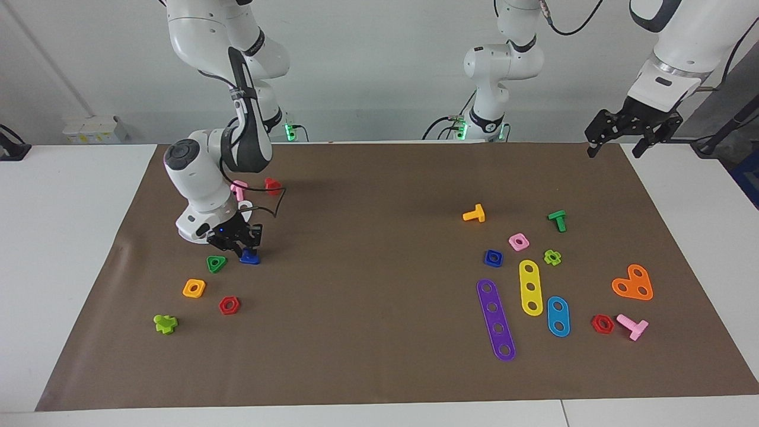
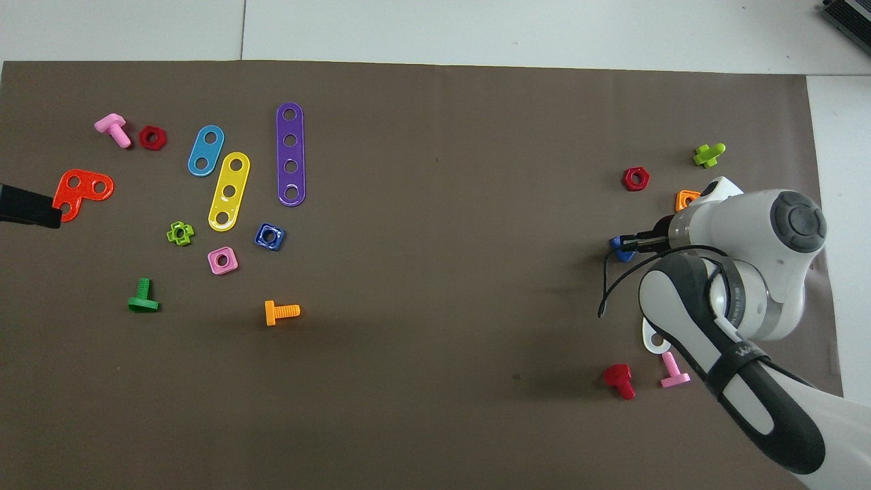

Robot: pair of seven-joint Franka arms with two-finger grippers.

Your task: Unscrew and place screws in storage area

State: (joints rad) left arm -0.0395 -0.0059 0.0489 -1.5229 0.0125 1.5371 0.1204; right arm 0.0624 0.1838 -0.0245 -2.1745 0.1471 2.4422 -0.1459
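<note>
The dark-blue screw (image 1: 249,257) with the triangular head rests on the brown mat in the storage area (image 1: 278,296), beside a green triangular nut (image 1: 216,263). It also shows in the overhead view (image 2: 620,249). My right gripper (image 1: 243,246) is down at the mat, tilted, opening to let go of the screw; in the overhead view the gripper (image 2: 636,242) pokes out from under the arm. The white curved strip (image 2: 652,338) is mostly hidden under the right arm. My left gripper (image 1: 614,151) waits open and empty, raised over the mat's corner at the left arm's end.
Around the screw lie an orange nut (image 1: 194,288), red nut (image 1: 229,305), lime bolt (image 1: 165,323), pink bolt (image 1: 239,190) and red bolt (image 1: 273,185). Toward the left arm's end lie a purple strip (image 1: 496,319), yellow strip (image 1: 530,287), blue square nut (image 1: 493,258) and several other pieces.
</note>
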